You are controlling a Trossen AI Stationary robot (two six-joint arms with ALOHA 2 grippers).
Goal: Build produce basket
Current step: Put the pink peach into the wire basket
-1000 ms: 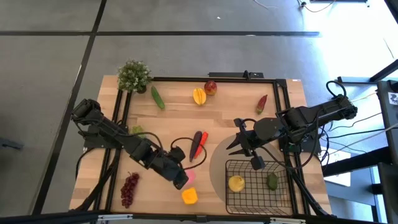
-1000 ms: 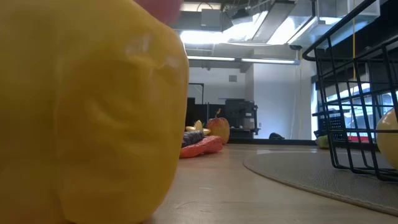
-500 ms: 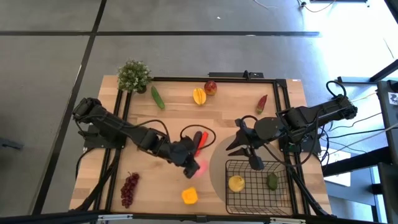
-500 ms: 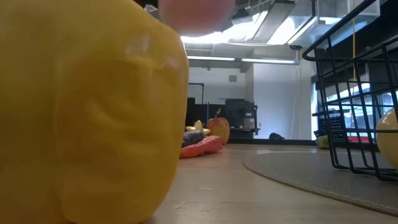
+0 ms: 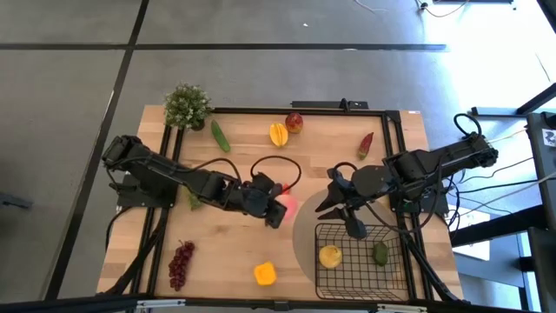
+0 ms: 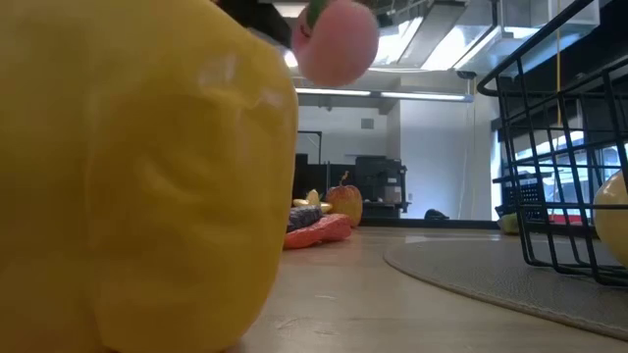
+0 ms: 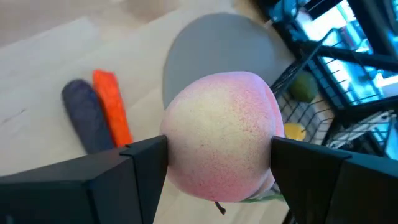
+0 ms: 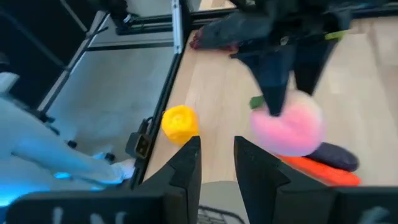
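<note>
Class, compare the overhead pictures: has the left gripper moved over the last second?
Yes. The left gripper, holding the pink peach, has moved from near the yellow pepper toward the back of the table.

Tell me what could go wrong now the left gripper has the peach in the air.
The peach is round and pinched only at its sides by the left gripper, so it might slip. The right gripper hovers at the basket rim, so the arms could collide on the way in.

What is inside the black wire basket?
Inside the black wire-mesh basket lie a yellow lemon and a small green fruit. The right gripper hangs over its far rim, so that edge is partly covered.
</note>
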